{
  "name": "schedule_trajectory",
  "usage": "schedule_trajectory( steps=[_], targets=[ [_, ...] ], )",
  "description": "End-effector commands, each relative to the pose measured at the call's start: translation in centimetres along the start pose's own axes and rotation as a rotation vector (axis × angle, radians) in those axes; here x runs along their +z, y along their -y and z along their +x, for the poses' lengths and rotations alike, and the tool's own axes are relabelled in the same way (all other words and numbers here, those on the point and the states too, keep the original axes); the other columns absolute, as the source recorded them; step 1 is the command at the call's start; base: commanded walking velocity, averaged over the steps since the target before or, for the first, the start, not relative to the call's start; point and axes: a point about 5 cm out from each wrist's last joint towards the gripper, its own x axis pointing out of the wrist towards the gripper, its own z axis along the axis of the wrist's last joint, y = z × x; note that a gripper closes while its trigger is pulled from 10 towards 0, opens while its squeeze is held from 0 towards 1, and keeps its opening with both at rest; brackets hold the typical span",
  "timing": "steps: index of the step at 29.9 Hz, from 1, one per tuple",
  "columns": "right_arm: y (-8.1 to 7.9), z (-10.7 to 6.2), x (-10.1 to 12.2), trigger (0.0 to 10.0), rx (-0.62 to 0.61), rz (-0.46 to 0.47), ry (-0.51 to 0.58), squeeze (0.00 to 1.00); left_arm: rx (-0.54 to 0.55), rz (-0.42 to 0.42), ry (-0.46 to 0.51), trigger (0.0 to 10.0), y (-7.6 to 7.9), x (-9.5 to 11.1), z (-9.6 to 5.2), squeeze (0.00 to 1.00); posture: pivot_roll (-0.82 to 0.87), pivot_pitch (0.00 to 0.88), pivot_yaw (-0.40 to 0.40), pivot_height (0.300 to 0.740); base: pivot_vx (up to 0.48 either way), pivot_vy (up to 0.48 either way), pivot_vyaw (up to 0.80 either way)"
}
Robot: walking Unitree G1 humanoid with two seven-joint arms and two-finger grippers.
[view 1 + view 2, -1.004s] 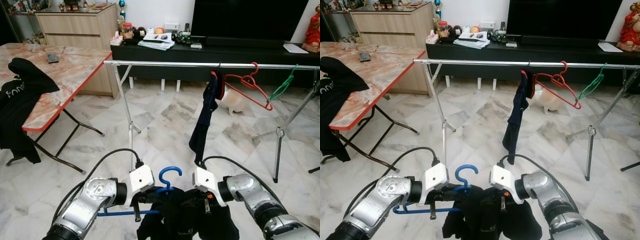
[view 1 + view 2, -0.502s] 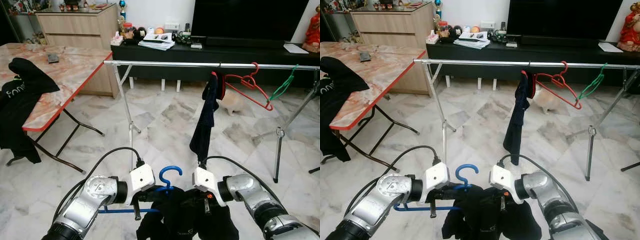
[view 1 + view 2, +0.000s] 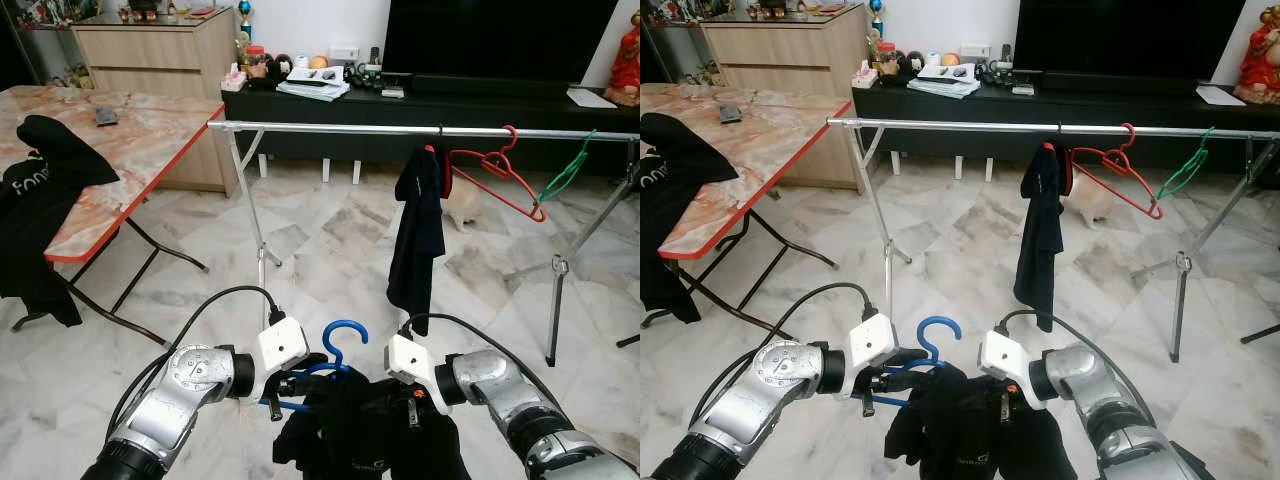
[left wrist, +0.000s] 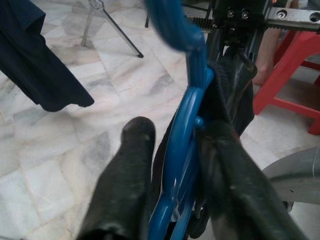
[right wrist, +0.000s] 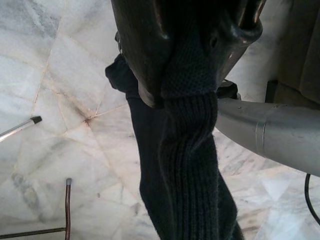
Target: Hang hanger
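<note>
Head views: blue hanger w/ black garment held low before clothes rail. L wrist: left gripper clamped on hanger. R wrist: right gripper clamped on garment.

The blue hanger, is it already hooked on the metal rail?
No, the blue hanger is down low in the left claw, well short of the metal rail.
</note>
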Motion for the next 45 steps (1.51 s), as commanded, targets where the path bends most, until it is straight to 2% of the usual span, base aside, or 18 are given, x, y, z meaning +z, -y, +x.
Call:
schedule_trajectory(
  steps=[1, 6, 13, 17, 19, 22, 28, 29, 30, 31, 32, 35, 36, 37, 38, 40, 44, 45],
  targets=[
    [0.2, -0.1, 0.2, 0.0, -0.008, -0.016, -0.012, 0.0, -0.018, 0.027, -0.007, 10.0, -0.1, 0.4, -0.3, 1.0, 0.1, 0.017, -0.051, 0.74, 0.0, 0.0, 0.0],
    [0.1, -0.3, -0.6, 0.0, -0.017, -0.035, -0.096, 0.0, -0.003, 0.061, -0.086, 10.0, -0.6, -0.6, -1.2, 1.0, 0.1, 0.022, -0.054, 0.74, 0.0, 0.0, 0.0],
    [-0.1, -0.1, -1.3, 0.0, -0.015, -0.05, -0.163, 0.0, 0.017, 0.062, -0.104, 10.0, -1.0, -0.8, -1.8, 1.0, 0.1, 0.026, -0.055, 0.74, 0.0, 0.0, 0.0],
    [-0.1, -0.2, -1.7, 0.0, -0.029, -0.071, -0.21, 0.0, 0.061, 0.09, -0.177, 10.0, -1.6, -1.7, -2.9, 1.0, 0.1, 0.026, -0.054, 0.74, 0.0, 0.0, 0.0],
    [-0.1, -0.3, -1.8, 0.0, -0.04, -0.073, -0.217, 0.0, 0.126, 0.094, -0.195, 10.0, -2.3, -2.2, -3.4, 1.0, 0.1, 0.026, -0.053, 0.74, 0.0, 0.0, 0.0],
    [0.1, -0.5, -1.9, 0.0, -0.069, -0.066, -0.206, 0.0, 0.336, 0.052, -0.195, 10.0, -4.2, -3.1, -5.1, 1.0, 0.1, 0.026, -0.053, 0.74, 0.0, 0.0, 0.0],
    [0.2, -0.8, -1.9, 0.0, -0.091, -0.071, -0.209, 0.0, 0.561, -0.027, -0.201, 10.0, -4.9, -5.1, -7.2, 1.0, 0.1, 0.032, -0.054, 0.74, 0.0, 0.0, 0.0],
    [0.3, -0.9, -1.8, 0.0, -0.107, -0.077, -0.203, 0.0, 0.675, -0.052, -0.21, 10.0, -5.4, -6.0, -7.9, 0.69, 0.1, 0.031, -0.054, 0.74, 0.0, 0.0, 0.0],
    [0.4, -0.9, -1.8, 0.0, -0.114, -0.081, -0.199, 0.0, 0.718, -0.063, -0.215, 10.0, -5.5, -6.3, -8.2, 0.69, 0.1, 0.031, -0.054, 0.74, 0.0, 0.0, 0.0],
    [0.7, -1.1, -1.6, 0.0, -0.139, -0.085, -0.191, 0.0, 0.809, -0.097, -0.229, 10.0, -5.8, -7.0, -8.8, 0.0, 0.1, 0.031, -0.054, 0.74, 0.0, 0.0, 0.0],
    [1.0, -1.3, -1.2, 0.0, -0.171, -0.09, -0.182, 0.0, 0.914, -0.144, -0.251, 10.0, -6.1, -7.9, -9.4, 0.0, 0.1, 0.033, -0.055, 0.74, 0.0, 0.0, 0.0],
    [1.8, -1.7, -0.4, 0.0, -0.235, -0.101, -0.166, 0.0, 0.991, -0.219, -0.313, 10.0, -5.6, -9.6, -10.1, 0.0, 0.1, 0.032, -0.054, 0.74, 0.0, 0.0, 0.0],
    [2.3, -2.1, 0.2, 0.0, -0.265, -0.104, -0.144, 0.0, 1.071, -0.312, -0.384, 10.0, -5.0, -11.4, -10.8, 0.0, 0.1, 0.031, -0.053, 0.74, 0.0, 0.0, 0.0],
    [2.4, -2.2, 0.4, 0.0, -0.271, -0.105, -0.139, 0.0, 1.092, -0.336, -0.401, 10.0, -4.8, -11.8, -11.0, 0.0, 0.1, 0.031, -0.053, 0.74, 0.0, 0.0, 0.0],
    [2.4, -2.2, 0.4, 0.0, -0.271, -0.105, -0.139, 0.0, 1.092, -0.336, -0.401, 10.0, -4.8, -11.8, -11.0, 0.0, 0.1, 0.031, -0.053, 0.74, 0.0, 0.0, 0.0],
    [3.1, -2.8, 1.6, 0.0, -0.309, -0.13, -0.108, 0.0, 1.128, -0.443, -0.454, 10.0, -3.5, -13.6, -11.2, 0.0, 0.09, 0.029, -0.053, 0.74, 0.0, 0.0, 0.0],
    [3.4, -3.2, 2.1, 0.0, -0.32, -0.154, -0.1, 0.0, 1.097, -0.462, -0.472, 10.0, -2.8, -14.2, -10.7, 0.0, 0.1, 0.028, -0.052, 0.74, 0.0, 0.0, 0.0],
    [3.6, -3.4, 2.8, 0.0, -0.329, -0.174, -0.084, 0.0, 1.038, -0.466, -0.446, 10.0, -2.3, -14.3, -9.6, 0.0, 0.09, 0.023, -0.049, 0.74, 0.0, 0.0, 0.0]
  ],
)
